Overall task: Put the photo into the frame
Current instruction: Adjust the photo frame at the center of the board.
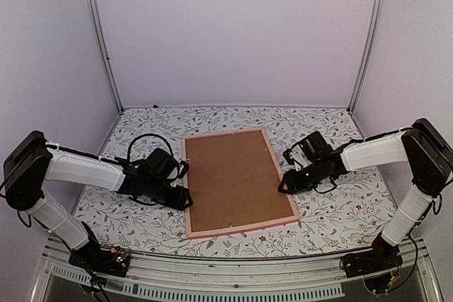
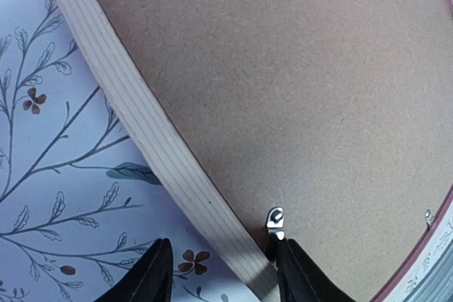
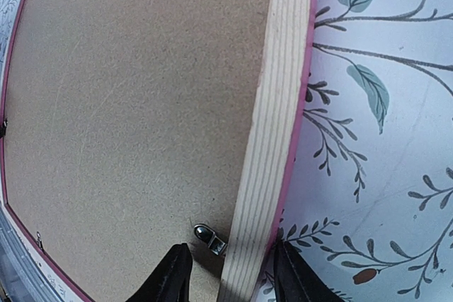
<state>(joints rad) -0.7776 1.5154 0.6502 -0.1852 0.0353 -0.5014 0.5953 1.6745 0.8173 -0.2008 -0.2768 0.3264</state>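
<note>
The pink frame (image 1: 187, 175) lies face down in the middle of the table, its pale wooden back rails up. A brown backing board (image 1: 233, 178) fills it, and the photo is hidden. My left gripper (image 2: 225, 274) is open astride the frame's left rail (image 2: 141, 125). Its inner finger sits by a small metal tab (image 2: 275, 221), and its outer finger stands off the rail over the cloth. My right gripper (image 3: 230, 274) is open astride the right rail (image 3: 279, 104). Its outer finger is close to the pink edge and its inner finger is near a metal tab (image 3: 211, 237).
A floral tablecloth (image 1: 325, 210) covers the table. White walls and metal posts (image 1: 99, 40) close in the back and sides. Both arms reach inward low over the table, the left gripper (image 1: 185, 199) and the right gripper (image 1: 283, 183) at the frame's long sides.
</note>
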